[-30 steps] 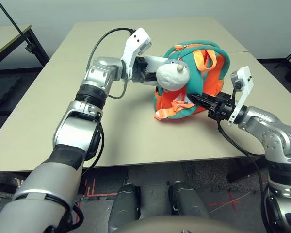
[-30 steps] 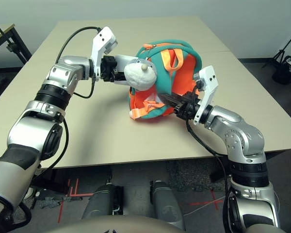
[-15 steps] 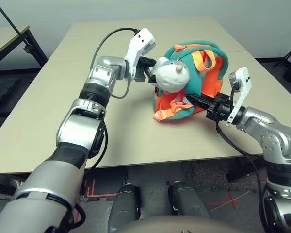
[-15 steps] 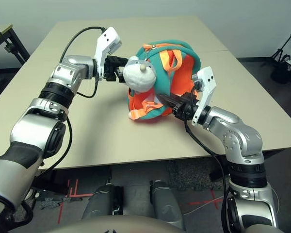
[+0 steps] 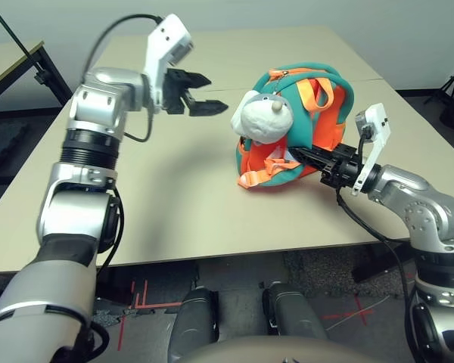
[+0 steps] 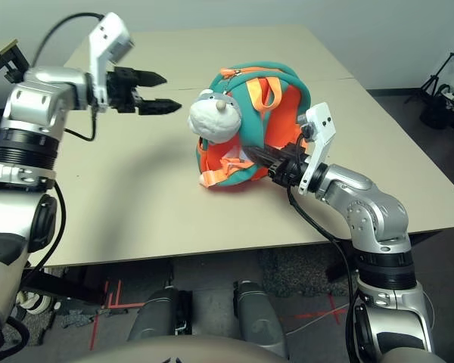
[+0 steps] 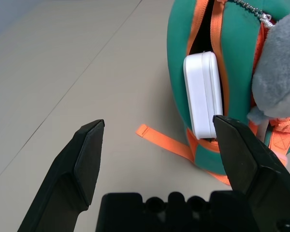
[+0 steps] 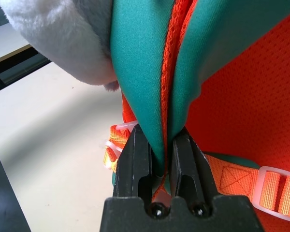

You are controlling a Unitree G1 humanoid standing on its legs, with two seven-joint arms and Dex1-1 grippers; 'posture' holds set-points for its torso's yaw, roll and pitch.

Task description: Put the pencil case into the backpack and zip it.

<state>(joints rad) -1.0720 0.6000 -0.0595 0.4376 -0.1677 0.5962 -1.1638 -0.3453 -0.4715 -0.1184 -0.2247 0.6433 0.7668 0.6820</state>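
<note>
The teal and orange backpack (image 5: 318, 113) stands on the table, with a grey-white plush animal head hanging at its front. In the left wrist view its zip gapes and the white pencil case (image 7: 203, 94) sits in the opening, one end sticking out. My left gripper (image 5: 206, 92) hovers open and empty above the table, to the left of the backpack and apart from it. My right gripper (image 5: 299, 155) is shut on the backpack's teal fabric edge with its orange zip band (image 8: 166, 96), at the side nearest me.
The beige table (image 5: 174, 197) stretches wide to the left and front of the backpack. An orange strap (image 7: 162, 142) lies loose on the table by the backpack's base. A black stand (image 5: 38, 60) rises beyond the table's left edge.
My left gripper has let go of the pencil case, opened wide and drawn back up and to the left. The case stays in the backpack's opening. The right arm has not moved.
</note>
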